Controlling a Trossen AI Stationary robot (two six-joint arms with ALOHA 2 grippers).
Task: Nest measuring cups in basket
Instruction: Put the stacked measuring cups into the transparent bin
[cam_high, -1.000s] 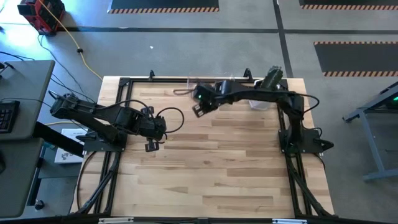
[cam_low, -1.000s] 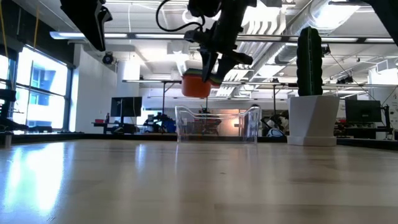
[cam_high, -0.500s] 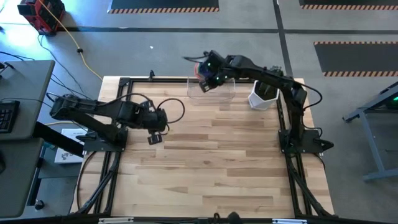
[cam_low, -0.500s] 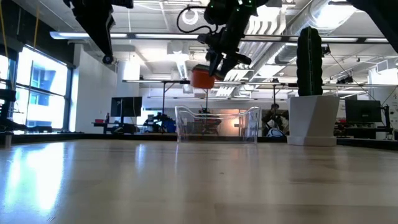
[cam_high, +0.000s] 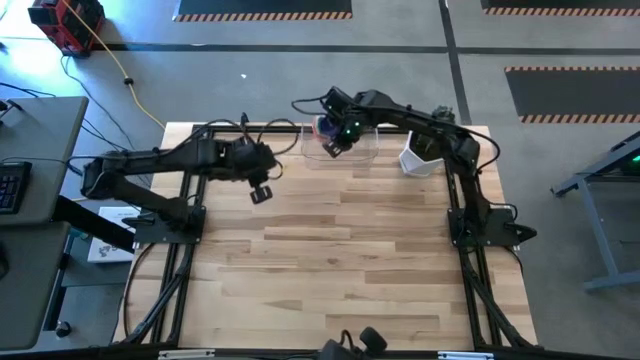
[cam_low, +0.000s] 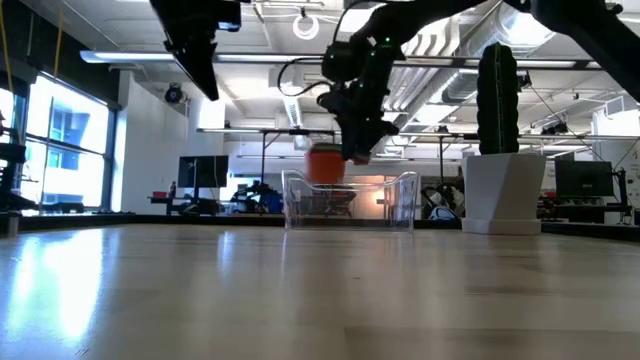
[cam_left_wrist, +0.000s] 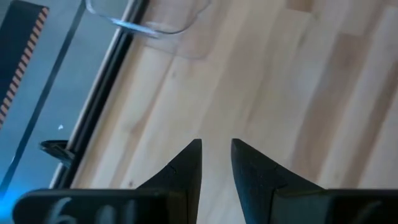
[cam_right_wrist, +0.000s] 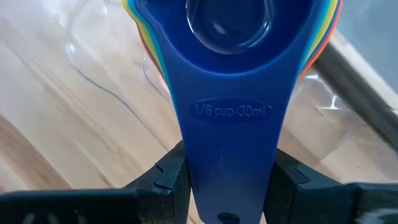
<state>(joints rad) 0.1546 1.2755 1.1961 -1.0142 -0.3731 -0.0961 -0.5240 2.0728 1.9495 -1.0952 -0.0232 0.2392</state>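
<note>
My right gripper (cam_high: 336, 140) is shut on a nested stack of measuring cups (cam_right_wrist: 230, 25), blue on top with yellow, red and orange rims around it. It holds the stack over the clear basket (cam_high: 368, 152), which stands at the table's far edge. In the low view the orange underside of the stack (cam_low: 325, 165) is level with the basket's rim (cam_low: 350, 176). My left gripper (cam_left_wrist: 216, 144) hangs above bare wood left of the basket. Its fingers are a narrow gap apart with nothing between them. My right gripper pinches the stacked handles near their free end (cam_right_wrist: 227, 186), one finger (cam_right_wrist: 169, 177) on each long edge. The fingers slant down from the table's right and point down across the flat of the handles. The bowls reach out beyond the fingertips, open side up, lifted clear.
A white pot with a green cactus (cam_high: 420, 158) stands just right of the basket at the far edge. A black frame (cam_high: 200, 135) runs around the table's edges. The wide wooden top (cam_high: 340, 260) lies between the arms and the near edge.
My right gripper has carried the stack toward the table's far edge, from in front of the basket to over it, rolling its wrist on the way. My left gripper has swung toward the far edge and a little to the right, at the same height.
</note>
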